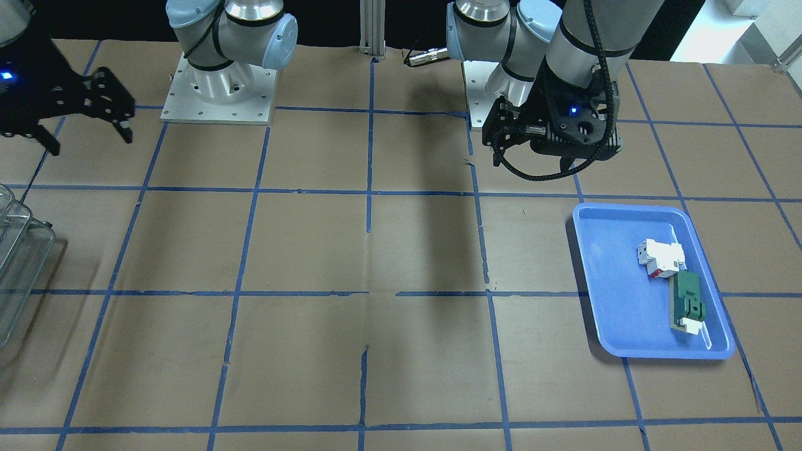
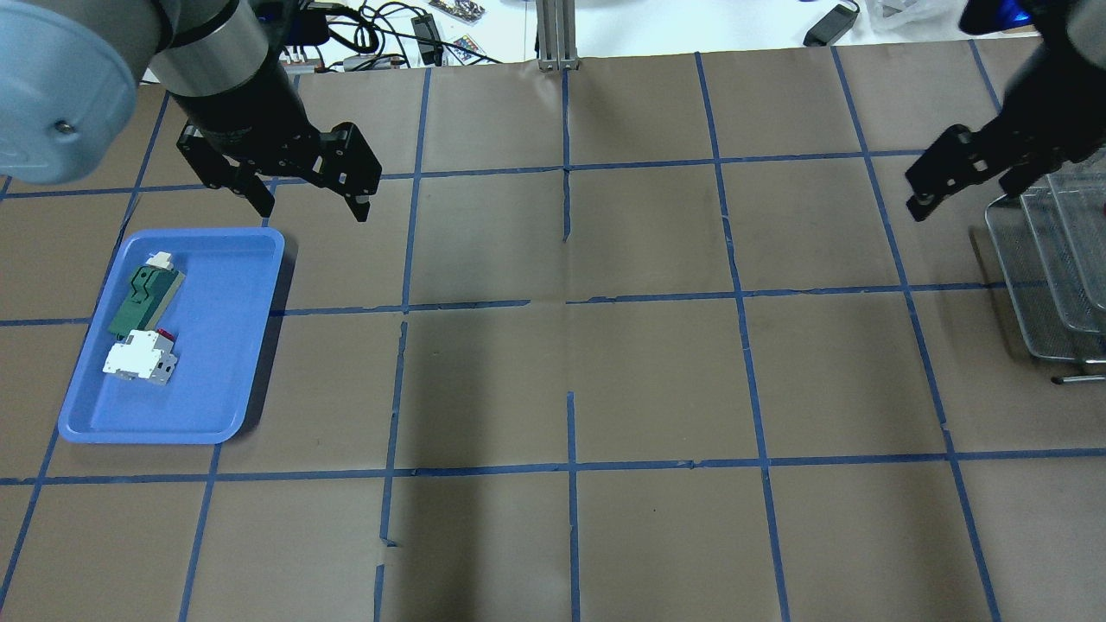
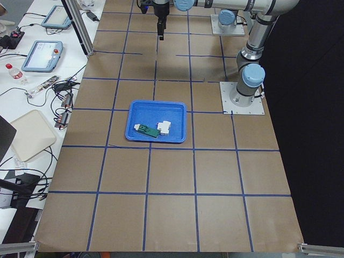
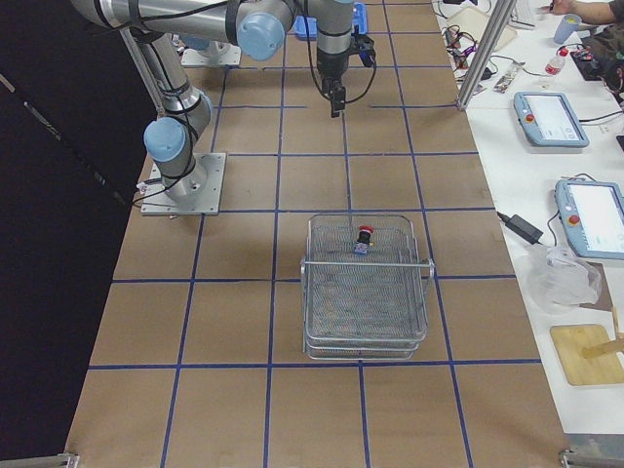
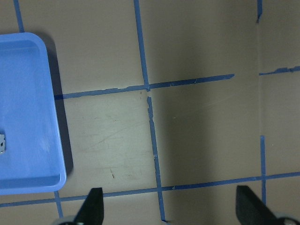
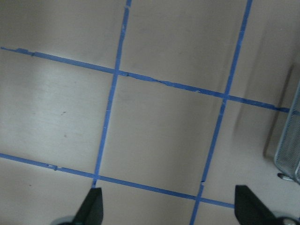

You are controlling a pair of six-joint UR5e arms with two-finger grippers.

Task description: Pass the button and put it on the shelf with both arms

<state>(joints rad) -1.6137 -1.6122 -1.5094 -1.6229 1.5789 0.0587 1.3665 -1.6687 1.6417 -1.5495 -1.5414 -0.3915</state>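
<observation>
The button, with a red cap and black body, sits in the top basket of the wire-mesh shelf, near its far edge. The shelf also shows at the overhead view's right edge and the front view's left edge. My right gripper is open and empty, above the table beside the shelf; the front view shows it too. My left gripper is open and empty, just beyond the blue tray's far corner, also in the front view. Both wrist views show bare table between open fingertips.
A blue tray at my left holds a white block with red marks and a green flat part. The tray's edge shows in the left wrist view. Brown table paper carries a blue tape grid. The shelf's corner shows in the right wrist view.
</observation>
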